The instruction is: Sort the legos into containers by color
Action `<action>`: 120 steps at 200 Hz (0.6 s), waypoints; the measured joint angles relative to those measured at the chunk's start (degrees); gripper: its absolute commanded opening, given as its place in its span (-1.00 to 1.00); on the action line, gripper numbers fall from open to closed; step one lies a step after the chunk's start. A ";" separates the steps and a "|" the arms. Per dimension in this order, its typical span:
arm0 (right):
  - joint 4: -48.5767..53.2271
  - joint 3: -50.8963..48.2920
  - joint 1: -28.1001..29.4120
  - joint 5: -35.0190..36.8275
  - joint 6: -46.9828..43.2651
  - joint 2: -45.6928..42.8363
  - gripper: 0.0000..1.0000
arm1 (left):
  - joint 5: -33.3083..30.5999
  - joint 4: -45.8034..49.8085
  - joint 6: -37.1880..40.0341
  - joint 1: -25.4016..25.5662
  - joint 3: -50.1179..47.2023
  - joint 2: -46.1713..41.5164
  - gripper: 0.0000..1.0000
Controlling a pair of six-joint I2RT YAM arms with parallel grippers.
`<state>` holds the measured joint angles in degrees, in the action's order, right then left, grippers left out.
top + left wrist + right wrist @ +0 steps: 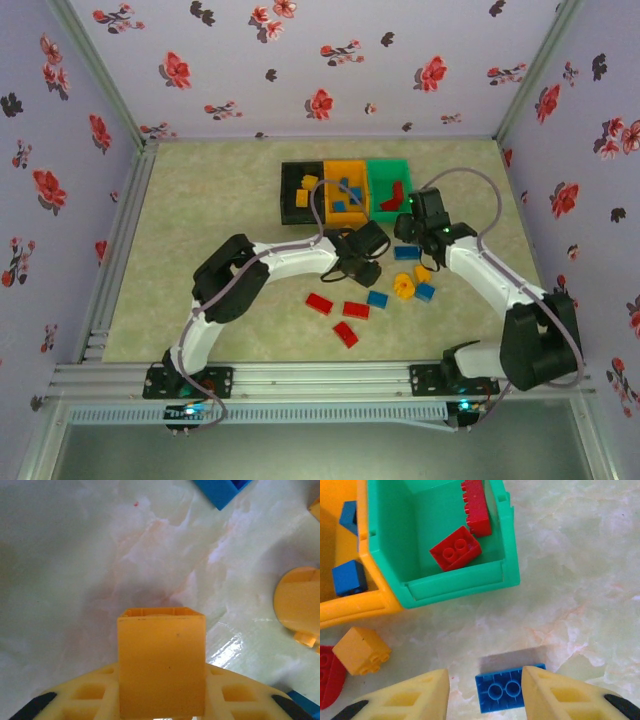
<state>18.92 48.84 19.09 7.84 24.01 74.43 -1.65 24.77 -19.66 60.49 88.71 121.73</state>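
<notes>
While the left fingers point(85, 696) clamp a yellow brick point(161, 665), the right fingers point(410, 700) stand apart, a blue brick point(501, 694) on the table below them

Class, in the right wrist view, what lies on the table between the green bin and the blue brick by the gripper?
Nothing: the right wrist view shows bare marbled table between the green bin and the blue brick.

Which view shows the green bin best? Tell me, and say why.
Right wrist: the green bin sits close, its open top facing the camera, with two red bricks plainly visible inside. Top external shows it small and far, with only a red patch inside.
</notes>
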 measured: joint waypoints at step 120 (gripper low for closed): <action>0.20 -0.92 3.45 -5.62 -1.16 -5.97 -0.13 | -6.60 6.36 1.86 -15.98 -0.57 -17.49 -0.38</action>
<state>19.11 47.92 22.55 2.22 22.85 68.47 -8.25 31.14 -17.80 44.51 88.14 104.25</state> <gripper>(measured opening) 0.436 0.333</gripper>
